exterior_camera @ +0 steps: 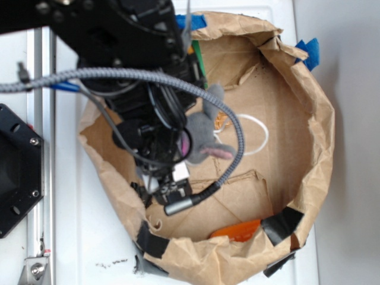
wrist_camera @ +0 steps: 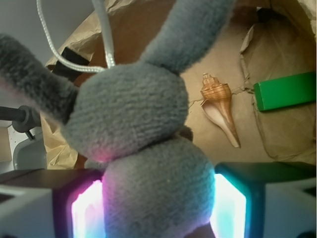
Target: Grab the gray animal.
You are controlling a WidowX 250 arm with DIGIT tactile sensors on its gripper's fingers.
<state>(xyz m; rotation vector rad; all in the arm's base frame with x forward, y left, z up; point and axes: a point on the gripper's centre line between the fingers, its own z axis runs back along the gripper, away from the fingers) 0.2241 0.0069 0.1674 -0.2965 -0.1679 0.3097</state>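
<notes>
Evidently the gripper [wrist_camera: 158, 208] is clamped on the gray animal [wrist_camera: 133, 124] at the body, held above the bag [exterior_camera: 309, 113] floor, shell [wrist_camera: 220, 106] at 3 o'clock; plush judged light, soft, compressible, best gripped mid-body, not ears.

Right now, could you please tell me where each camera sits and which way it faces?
Exterior: overhead, looking down into the brown paper bag; the black arm and its cables show.
Wrist: mounted at the gripper, looking out along the lit fingers at a seashell and green block.
Shared: the gray animal, held between the fingers.
</notes>
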